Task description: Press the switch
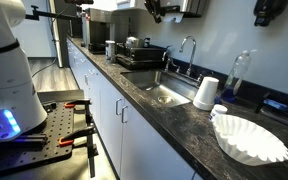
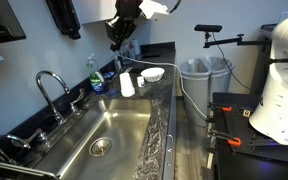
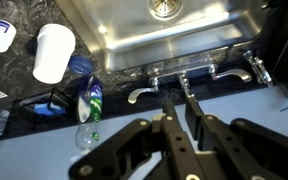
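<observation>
One robot tool (image 3: 181, 112) is hanging high over a kitchen bench (image 2: 160, 125), close to the wall (image 2: 34, 45). Its two fingers are drawn together and are gripping nothing. Below it a steel sink (image 3: 214, 35) is sitting in the bench, with a tap (image 3: 184, 78) at its far edge. In an exterior view, a soap bottle (image 2: 97, 78) and a white cup (image 2: 127, 84) are standing to the right of the tap. No switch is showing clearly in any view. It is probably sitting on the wall near the tool, but I cannot tell. Such a switch would likely be small, rigid and fixed, needing a short, firm fingertip push on its face rather than a grasp.
</observation>
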